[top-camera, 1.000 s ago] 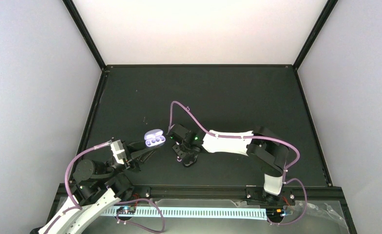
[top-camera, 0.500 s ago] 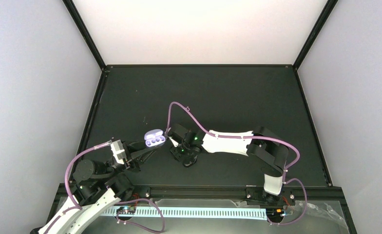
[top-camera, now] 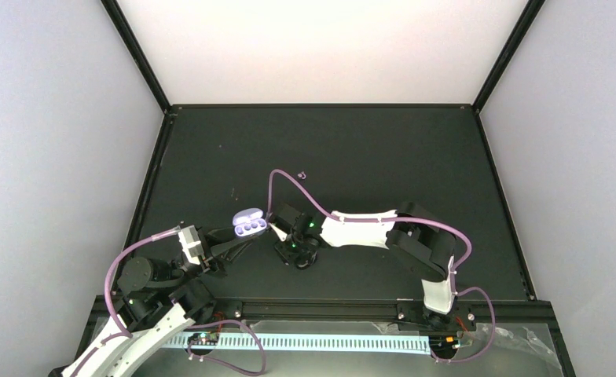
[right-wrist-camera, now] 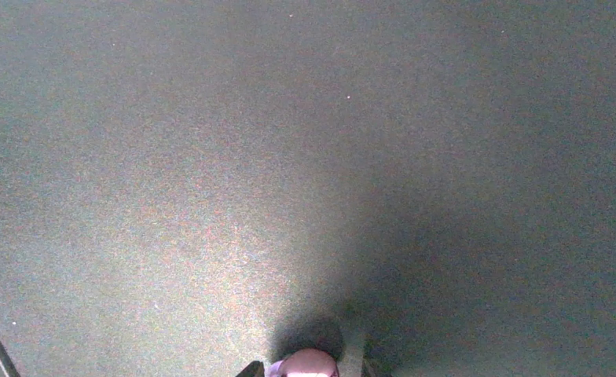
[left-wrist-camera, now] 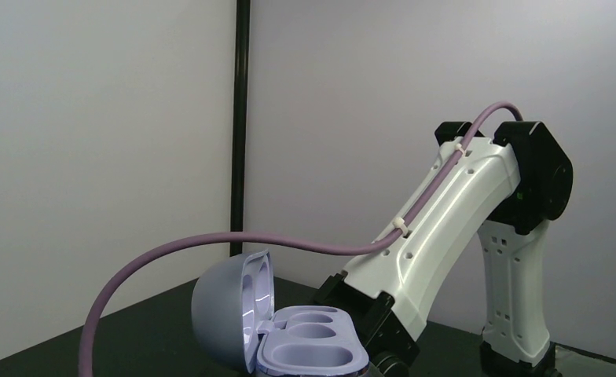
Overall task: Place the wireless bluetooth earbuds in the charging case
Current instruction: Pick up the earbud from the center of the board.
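The lavender charging case (top-camera: 249, 224) is open, its lid standing up on the far side. In the left wrist view the case (left-wrist-camera: 313, 349) shows four empty cavities in its base. My left gripper (top-camera: 238, 239) holds the case from the near side; its fingers are hidden in its own wrist view. My right gripper (top-camera: 277, 233) is just right of the case, almost touching it. In the right wrist view it (right-wrist-camera: 305, 369) is shut on a glossy pinkish earbud (right-wrist-camera: 309, 364) at the bottom edge, above the bare mat. No black earbuds are in view.
The black mat (top-camera: 352, 157) is framed by black rails (top-camera: 320, 105) and pale walls. The right arm's purple cable (left-wrist-camera: 210, 243) arcs over the case. The white right forearm (left-wrist-camera: 438, 228) stands right behind the case.
My right gripper has moved left toward the open case, and its cable loop has shifted left with it. The left arm and the case have not moved.
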